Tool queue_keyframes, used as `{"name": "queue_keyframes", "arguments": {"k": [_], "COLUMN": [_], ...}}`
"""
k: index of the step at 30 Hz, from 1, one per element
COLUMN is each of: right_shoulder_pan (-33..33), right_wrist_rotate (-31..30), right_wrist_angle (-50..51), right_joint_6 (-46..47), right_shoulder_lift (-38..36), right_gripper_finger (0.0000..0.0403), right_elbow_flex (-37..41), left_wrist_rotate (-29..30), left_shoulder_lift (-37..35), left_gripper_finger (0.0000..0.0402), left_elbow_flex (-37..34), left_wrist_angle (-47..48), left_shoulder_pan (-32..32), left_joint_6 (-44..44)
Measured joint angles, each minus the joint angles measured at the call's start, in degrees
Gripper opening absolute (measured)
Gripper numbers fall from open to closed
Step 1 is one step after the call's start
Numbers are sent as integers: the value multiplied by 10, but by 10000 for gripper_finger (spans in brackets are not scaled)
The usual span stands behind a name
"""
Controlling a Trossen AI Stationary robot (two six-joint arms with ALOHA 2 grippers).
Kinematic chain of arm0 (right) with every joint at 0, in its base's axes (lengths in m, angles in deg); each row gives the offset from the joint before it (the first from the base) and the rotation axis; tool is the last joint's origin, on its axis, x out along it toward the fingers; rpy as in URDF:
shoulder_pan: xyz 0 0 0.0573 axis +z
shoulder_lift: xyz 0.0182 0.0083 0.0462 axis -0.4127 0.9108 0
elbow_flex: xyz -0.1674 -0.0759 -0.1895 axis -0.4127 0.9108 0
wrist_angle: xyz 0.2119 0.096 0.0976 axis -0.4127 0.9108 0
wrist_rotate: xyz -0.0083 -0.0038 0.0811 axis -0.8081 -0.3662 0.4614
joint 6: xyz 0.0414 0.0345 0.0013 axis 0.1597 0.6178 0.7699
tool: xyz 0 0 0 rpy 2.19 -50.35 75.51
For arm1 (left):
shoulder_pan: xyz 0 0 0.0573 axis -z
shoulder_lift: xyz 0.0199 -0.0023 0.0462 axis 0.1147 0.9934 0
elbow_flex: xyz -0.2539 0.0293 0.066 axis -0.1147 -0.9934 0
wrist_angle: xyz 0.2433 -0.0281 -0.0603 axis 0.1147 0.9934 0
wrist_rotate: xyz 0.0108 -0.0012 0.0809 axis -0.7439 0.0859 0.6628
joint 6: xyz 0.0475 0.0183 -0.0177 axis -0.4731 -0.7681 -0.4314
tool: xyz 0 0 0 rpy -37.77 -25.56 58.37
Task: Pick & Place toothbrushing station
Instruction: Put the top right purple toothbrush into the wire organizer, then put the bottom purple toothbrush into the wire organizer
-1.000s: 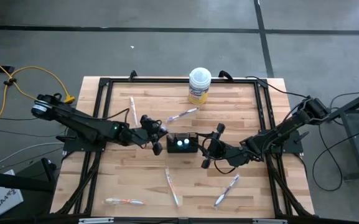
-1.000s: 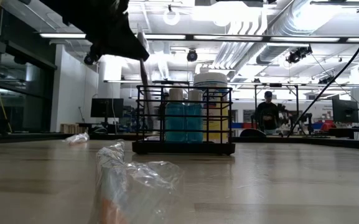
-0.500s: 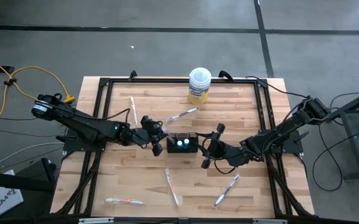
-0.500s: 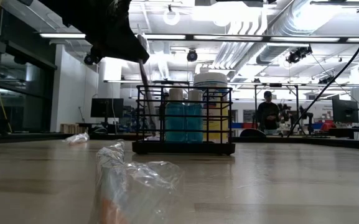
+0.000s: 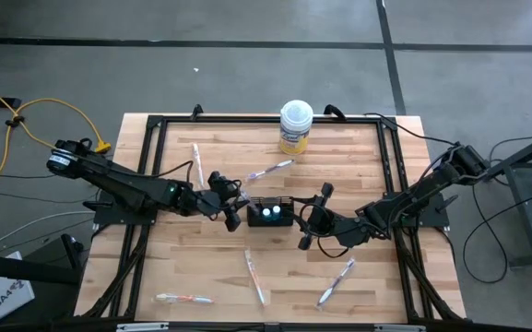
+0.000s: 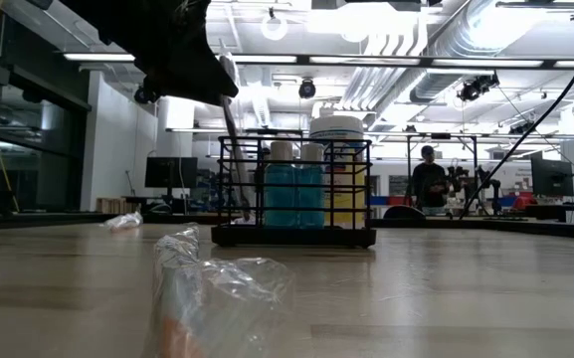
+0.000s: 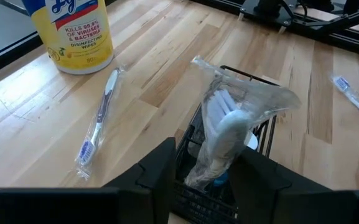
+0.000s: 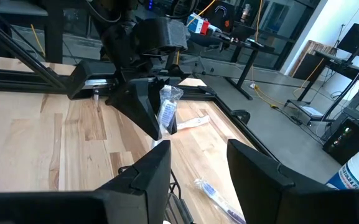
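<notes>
Low view: a crinkled wrapped toothbrush (image 6: 217, 293) lies nearest on the counter (image 6: 446, 288), and behind it stands the black wire holder (image 6: 294, 194) with two teal tubes (image 6: 293, 194). Above the holder's end, the left hand (image 7: 204, 165) has fingers parted around a wrapped toothbrush (image 7: 226, 127) standing in it. At the holder's other end, the right hand (image 5: 304, 221) hangs open, empty.

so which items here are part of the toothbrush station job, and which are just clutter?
Job:
- black wire-mesh holder with two teal tubes
- wrapped toothbrush standing in the holder, between the left gripper fingers
- five wrapped toothbrushes lying loose on the table

Clutter:
- yellow wipes tub
</notes>
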Motion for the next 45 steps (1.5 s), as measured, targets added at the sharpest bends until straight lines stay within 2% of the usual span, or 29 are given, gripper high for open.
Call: {"name": "queue_keyframes", "arguments": {"k": [24, 35, 45], "right_shoulder_pan": [0, 0, 0], "right_wrist_rotate": [0, 2, 4], "right_wrist_angle": [0, 0, 3], "right_joint_6": [0, 2, 6], "right_shoulder_lift": [0, 0, 0], "right_gripper_finger": [150, 150, 150], "right_elbow_flex": [0, 0, 0], "left_wrist_rotate": [3, -15, 5], "left_shoulder_lift": [0, -2, -27], "left_gripper_finger": [138, 138, 138], "left_elbow_flex": [0, 1, 1], "left_wrist_angle": [37, 43, 121], "left_shoulder_pan": [0, 9, 14], "left_joint_6": [-4, -4, 30]}}
